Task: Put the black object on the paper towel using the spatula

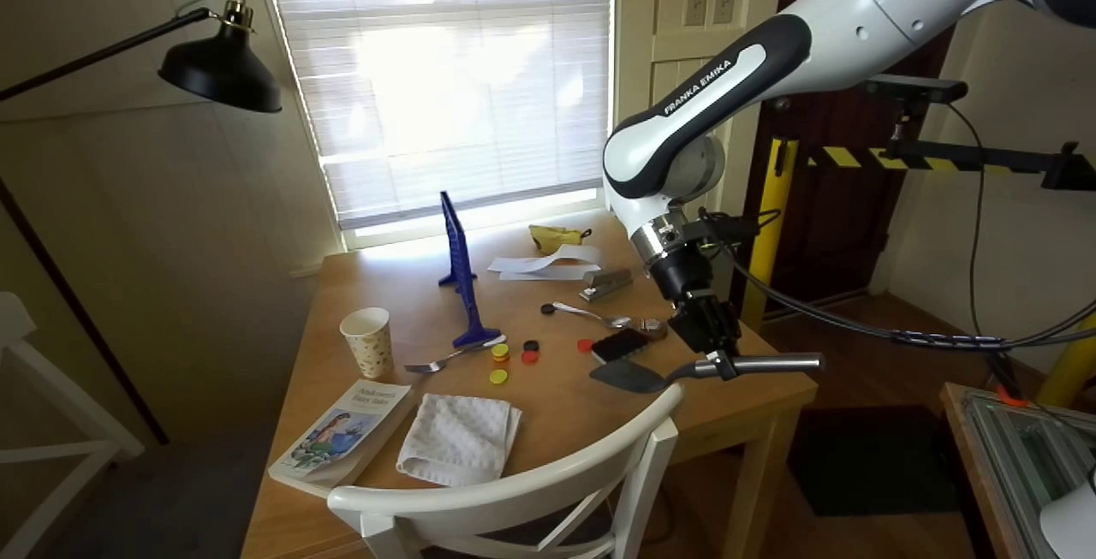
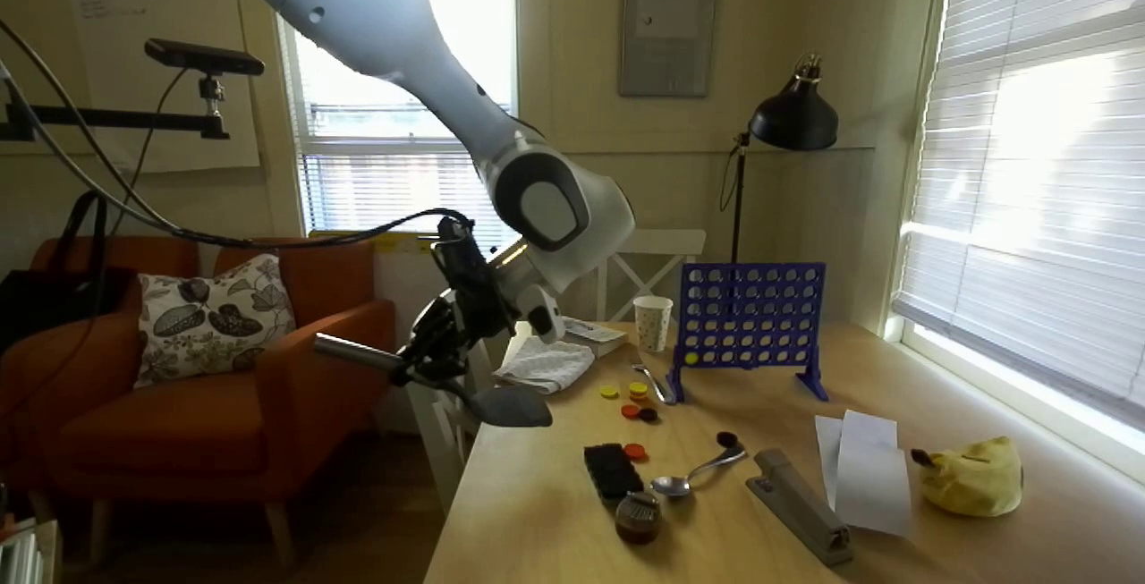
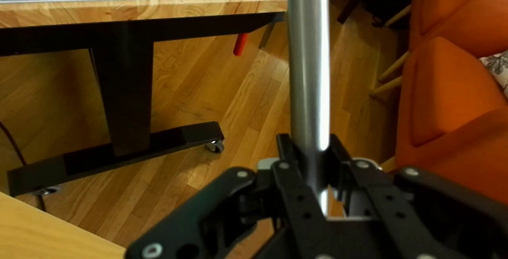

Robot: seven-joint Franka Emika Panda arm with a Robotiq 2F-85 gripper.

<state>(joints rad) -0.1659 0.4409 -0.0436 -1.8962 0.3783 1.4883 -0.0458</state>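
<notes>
Spatula (image 1: 702, 368), flat grey blade, long silvery metal handle: right of centre in an exterior view, raised, blade toward the left. Black two-fingered robot gripper (image 3: 310, 144): clenched on that handle at lower centre-right of the wrist view. Small oblong black block (image 1: 620, 345): lies on the light-brown wooden table (image 1: 556, 409), near the middle of an exterior view, just beside a flat round red disc (image 1: 585, 345). Folded white towel (image 1: 460, 439): lies at lower left of centre, well apart from the block. Tall blue upright grid (image 2: 742, 301): stands at right in an exterior view.
</notes>
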